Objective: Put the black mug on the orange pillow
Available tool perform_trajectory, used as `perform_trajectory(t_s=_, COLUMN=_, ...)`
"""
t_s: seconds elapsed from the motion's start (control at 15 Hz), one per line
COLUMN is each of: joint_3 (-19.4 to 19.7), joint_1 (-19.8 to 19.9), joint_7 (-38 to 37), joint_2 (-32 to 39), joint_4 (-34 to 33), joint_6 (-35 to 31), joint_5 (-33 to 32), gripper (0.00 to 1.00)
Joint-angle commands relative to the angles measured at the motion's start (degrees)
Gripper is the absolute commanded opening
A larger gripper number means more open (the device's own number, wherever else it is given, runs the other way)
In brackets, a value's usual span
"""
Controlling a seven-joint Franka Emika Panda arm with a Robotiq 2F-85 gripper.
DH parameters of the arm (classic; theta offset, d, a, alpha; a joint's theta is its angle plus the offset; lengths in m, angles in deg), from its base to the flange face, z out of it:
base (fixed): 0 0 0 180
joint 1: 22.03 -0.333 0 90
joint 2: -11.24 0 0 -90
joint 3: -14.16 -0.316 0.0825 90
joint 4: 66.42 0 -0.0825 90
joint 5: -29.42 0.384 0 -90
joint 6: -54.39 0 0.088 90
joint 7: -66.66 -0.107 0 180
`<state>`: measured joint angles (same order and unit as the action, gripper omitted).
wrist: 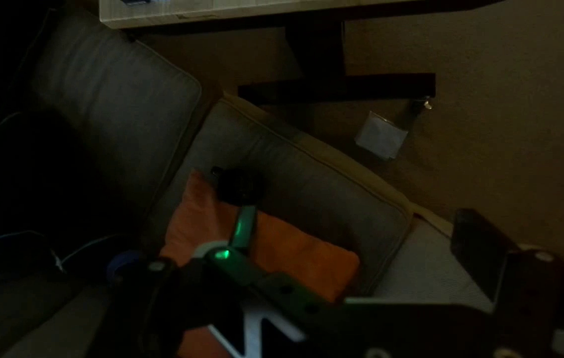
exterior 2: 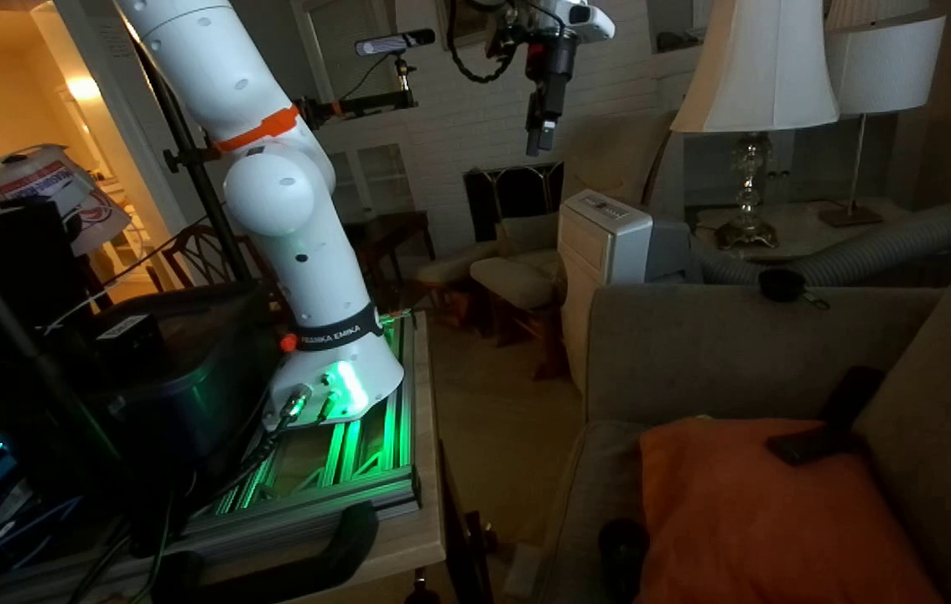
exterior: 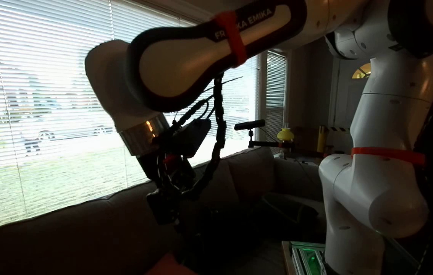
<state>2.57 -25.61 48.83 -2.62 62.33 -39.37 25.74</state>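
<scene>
The black mug (wrist: 239, 186) stands on the sofa seat against a corner of the orange pillow (wrist: 302, 253) in the wrist view, its handle pointing to the upper left. In an exterior view the mug (exterior 2: 622, 554) is a dark shape beside the left edge of the pillow (exterior 2: 761, 512). Only a tip of the pillow (exterior: 168, 265) shows in an exterior view. My gripper (wrist: 361, 236) is open, with nothing between its fingers, well above the sofa. In the wrist view it hides part of the pillow. In an exterior view the gripper (exterior 2: 543, 138) hangs high, pointing down.
A dark object (exterior 2: 811, 440) lies on the pillow against the sofa back. A small dark cup-like thing (exterior 2: 782, 285) sits on the sofa arm (exterior 2: 727, 352). The table edge (wrist: 202, 15) and its leg (wrist: 336, 87) border the sofa. A window (exterior: 48, 114) is behind the sofa.
</scene>
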Motion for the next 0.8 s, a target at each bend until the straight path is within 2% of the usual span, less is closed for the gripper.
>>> perform_trajectory(t_s=0.0, joint_3=4.41, joint_1=1.04, joint_7=3.59, joint_2=-1.28, joint_4=7.01, joint_6=-5.62, joint_5=0.56, gripper=1.00)
perform_trajectory(t_s=0.27, joint_3=9.15, joint_1=3.38, joint_7=7.38, joint_2=-1.70, joint_4=14.62, joint_6=-14.29, joint_5=-0.45, gripper=1.00)
perform_trajectory(t_s=0.53, joint_3=10.66, joint_1=6.18, joint_7=4.82, joint_2=-0.58, joint_4=21.75, joint_6=-22.62, joint_5=-6.64, gripper=1.00)
perform_trajectory(t_s=0.73, joint_3=11.10, joint_1=8.68, joint_7=-0.11, joint_2=2.29, joint_4=23.22, joint_6=-23.29, joint_5=-11.77, gripper=1.00)
